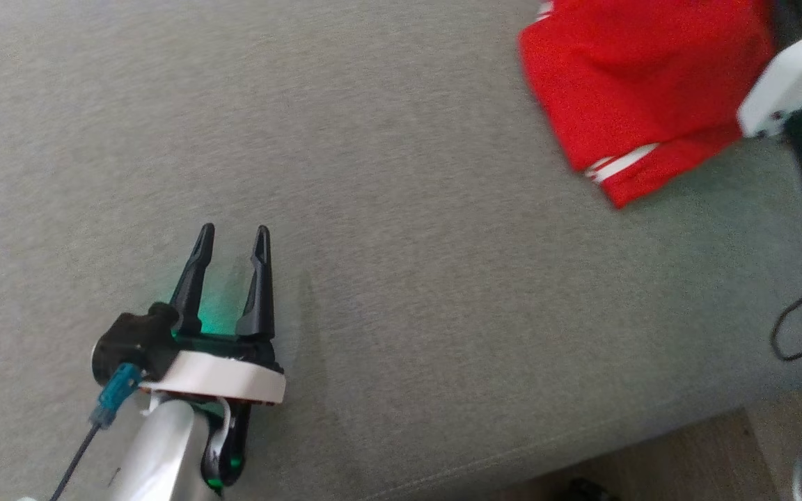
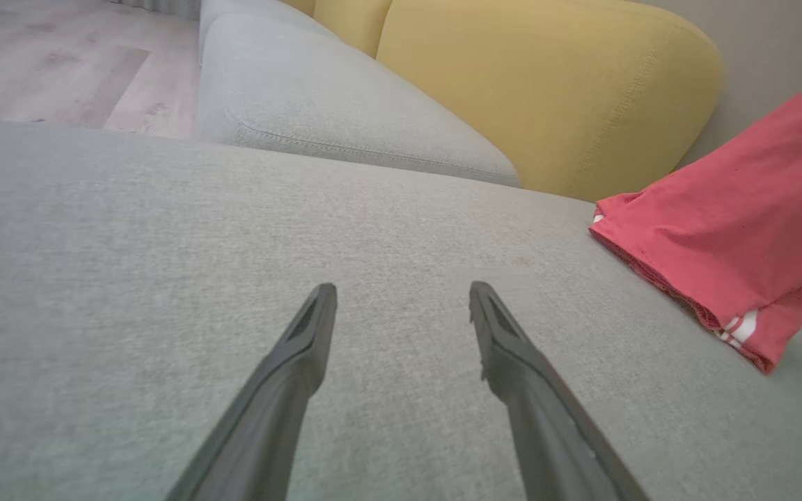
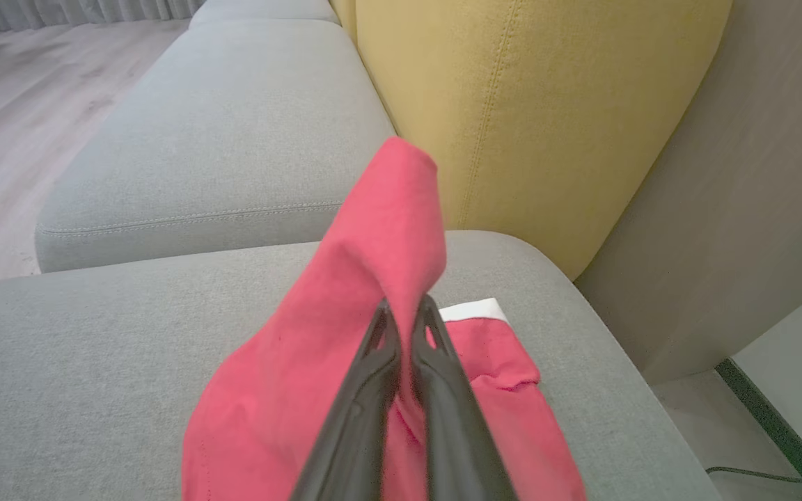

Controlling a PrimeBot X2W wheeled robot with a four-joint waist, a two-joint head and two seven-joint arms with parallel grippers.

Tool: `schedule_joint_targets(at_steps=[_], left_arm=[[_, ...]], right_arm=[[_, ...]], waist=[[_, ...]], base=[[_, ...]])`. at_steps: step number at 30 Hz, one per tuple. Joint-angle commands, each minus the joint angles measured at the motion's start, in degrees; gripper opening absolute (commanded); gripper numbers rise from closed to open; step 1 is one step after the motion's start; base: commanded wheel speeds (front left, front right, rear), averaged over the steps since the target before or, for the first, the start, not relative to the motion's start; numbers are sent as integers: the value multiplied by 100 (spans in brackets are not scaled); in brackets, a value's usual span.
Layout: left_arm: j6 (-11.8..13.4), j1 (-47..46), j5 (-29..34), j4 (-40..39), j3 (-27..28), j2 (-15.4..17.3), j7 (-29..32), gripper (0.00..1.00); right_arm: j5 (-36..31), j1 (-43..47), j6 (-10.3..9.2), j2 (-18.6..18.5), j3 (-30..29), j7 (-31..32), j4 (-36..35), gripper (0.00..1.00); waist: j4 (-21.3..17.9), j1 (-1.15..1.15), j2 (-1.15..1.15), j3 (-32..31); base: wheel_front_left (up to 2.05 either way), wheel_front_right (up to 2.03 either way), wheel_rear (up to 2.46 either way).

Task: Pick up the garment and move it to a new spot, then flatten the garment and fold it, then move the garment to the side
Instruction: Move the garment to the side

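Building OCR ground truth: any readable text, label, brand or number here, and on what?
None readable.
The red garment has white stripes, no print or tag text.
The left gripper and grey sofa cushion bear no lettering.
The right arm's white housing is blurred; no marking can be made out.

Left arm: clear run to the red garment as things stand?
Probably yes: bare gray cushion lies between the open left gripper and the red garment, nothing in the way. The right gripper is shut on its lifted edge.
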Motion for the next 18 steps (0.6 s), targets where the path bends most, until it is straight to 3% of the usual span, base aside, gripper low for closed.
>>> schedule_joint_targets(at_steps=[1,10,11,12,13,18], left_arm=[[12,-109,-45,-115,159,-16,-72,100],[-49,-131,-93,74,42,-142,-206,100],[-54,-137,-94,93,34,-148,-215,100],[-54,-141,-94,108,31,-153,-224,100],[-52,-143,-94,120,30,-157,-232,100],[-55,-152,-102,163,42,-151,-254,100]], right_arm=[[-70,-256,37,-204,-81,62,-119,0],[-573,-467,37,-1090,-921,303,264,0],[-656,-484,37,-1120,-1046,266,328,27],[-727,-503,37,-1112,-1147,182,369,80],[-806,-521,37,-1086,-1258,75,410,100],[-1136,-507,37,-872,-1498,-276,555,100]], waist=[[281,0,0,0],[858,0,0,40],[895,0,0,43],[923,0,0,45],[943,0,0,46],[971,0,0,39]], base=[[0,0,0],[0,0,0],[0,0,0],[0,0,0],[0,0,0],[0,0,0]])
